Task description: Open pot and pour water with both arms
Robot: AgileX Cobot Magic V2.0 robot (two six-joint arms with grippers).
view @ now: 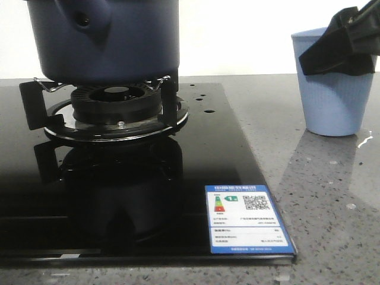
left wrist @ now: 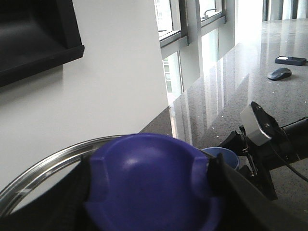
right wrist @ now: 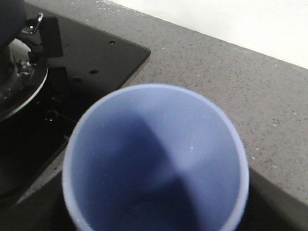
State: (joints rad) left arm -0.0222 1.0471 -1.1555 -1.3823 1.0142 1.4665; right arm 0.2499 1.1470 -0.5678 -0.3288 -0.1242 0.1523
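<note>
The dark navy pot (view: 107, 35) stands on the gas burner (view: 116, 101), its handle stub (view: 86, 21) facing me. My left gripper (left wrist: 154, 180) is shut on the blue lid knob (left wrist: 149, 168); the lid's steel rim (left wrist: 43, 166) shows behind it. My right gripper (view: 347, 44) is shut around the rim of the light blue ribbed cup (view: 329, 89), which stands on the counter. The right wrist view looks into the cup (right wrist: 156, 159), and I cannot tell if it holds water. A glossy wet patch (view: 363, 141) lies by the cup's base.
The black glass hob (view: 178, 178) carries an energy label (view: 246, 219) at its front right corner. Grey speckled counter (view: 332, 208) lies to the right. The right arm and cup (left wrist: 224, 156) show in the left wrist view, with a mouse (left wrist: 279, 73) far off.
</note>
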